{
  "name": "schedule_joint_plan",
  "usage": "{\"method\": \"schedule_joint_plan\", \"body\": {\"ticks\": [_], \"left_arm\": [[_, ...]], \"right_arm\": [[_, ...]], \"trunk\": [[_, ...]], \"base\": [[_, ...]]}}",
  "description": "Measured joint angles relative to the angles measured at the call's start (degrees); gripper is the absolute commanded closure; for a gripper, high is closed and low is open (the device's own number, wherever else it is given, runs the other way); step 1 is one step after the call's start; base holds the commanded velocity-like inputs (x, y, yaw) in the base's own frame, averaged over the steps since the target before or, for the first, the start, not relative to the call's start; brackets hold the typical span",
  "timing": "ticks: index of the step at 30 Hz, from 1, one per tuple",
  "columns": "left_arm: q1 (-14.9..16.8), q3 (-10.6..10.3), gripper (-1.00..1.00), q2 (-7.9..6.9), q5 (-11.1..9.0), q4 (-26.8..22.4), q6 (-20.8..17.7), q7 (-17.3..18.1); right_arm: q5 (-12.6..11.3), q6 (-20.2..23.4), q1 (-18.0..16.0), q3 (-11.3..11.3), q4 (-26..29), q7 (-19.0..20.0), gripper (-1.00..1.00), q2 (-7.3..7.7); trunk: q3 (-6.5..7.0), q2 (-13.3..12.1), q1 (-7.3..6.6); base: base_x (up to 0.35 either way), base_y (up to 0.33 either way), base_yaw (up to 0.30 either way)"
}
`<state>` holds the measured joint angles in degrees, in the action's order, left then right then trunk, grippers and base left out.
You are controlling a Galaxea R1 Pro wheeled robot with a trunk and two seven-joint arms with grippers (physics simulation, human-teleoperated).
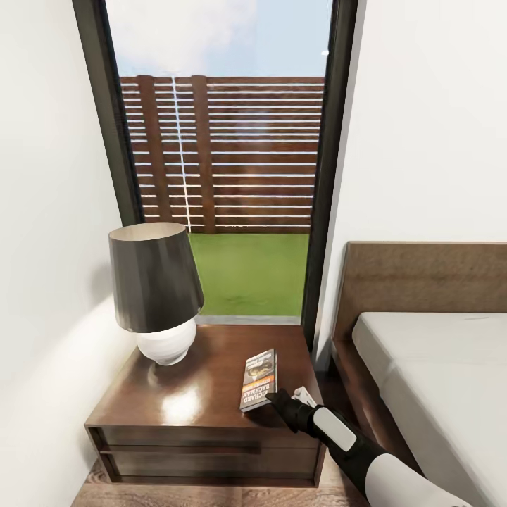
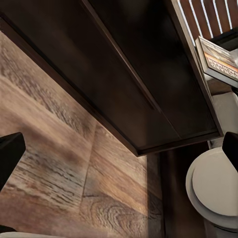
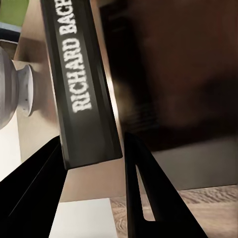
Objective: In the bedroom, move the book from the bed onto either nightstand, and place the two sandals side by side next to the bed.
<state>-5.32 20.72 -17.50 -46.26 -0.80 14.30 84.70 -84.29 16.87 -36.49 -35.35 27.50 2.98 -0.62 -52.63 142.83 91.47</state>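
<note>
Head view: the book (image 1: pixel 259 380) lies flat on top of the nightstand (image 1: pixel 204 415), toward the right front part of the top, its long side running front to back. The right gripper (image 1: pixel 276 400) sits at the book's near corner, arm reaching in from the lower right.

Right wrist view: the two black fingers (image 3: pixel 144 198) stand apart, one on each side of the book's (image 3: pixel 84 84) near end. White spine lettering reads "RICHARD BAC…". A gap shows between the book and the finger on the nightstand's dark side; on the other side the finger overlaps the book's edge and I cannot tell whether it touches. Pincer moderately wide, gripping nothing that I can confirm.

Around the pincer: the lamp (image 1: pixel 158 296) stands well to its left, its white base (image 3: pixel 12 94) apart from the book with bare wood between. To its right, the nightstand's edge, then a narrow strip of floor, then the bed (image 1: pixel 429 366) frame and headboard. Ahead, open tabletop up to the window (image 1: pixel 225 155).

Left wrist view: nightstand front (image 2: pixel 124 74), plank floor (image 2: pixel 59 163), book's corner (image 2: pixel 218 62) over the top edge. A black finger tip (image 2: pixel 10 153) shows at the frame edge; left pincer state cannot be told.
</note>
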Motion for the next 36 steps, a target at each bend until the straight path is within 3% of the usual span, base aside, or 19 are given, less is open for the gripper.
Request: {"method": "schedule_joint_plan", "body": {"ticks": [29, 36], "left_arm": [[0.0, 0.0, -1.0, 0.0, 0.0, 0.0, 0.0, 0.0], [0.0, 0.0, -1.0, 0.0, 0.0, 0.0, 0.0, 0.0]], "right_arm": [[0.0, 0.0, -0.2, 0.0, 0.0, 0.0, 1.0, 0.0], [-0.7, 0.0, -0.2, 0.3, 0.6, 0.1, 1.0, 0.0]], "trunk": [[0.0, 0.0, 0.0], [-1.49, 0.5, 0.35]], "base": [[0.0, 0.0, 0.0], [0.0, 0.0, 0.0]]}}
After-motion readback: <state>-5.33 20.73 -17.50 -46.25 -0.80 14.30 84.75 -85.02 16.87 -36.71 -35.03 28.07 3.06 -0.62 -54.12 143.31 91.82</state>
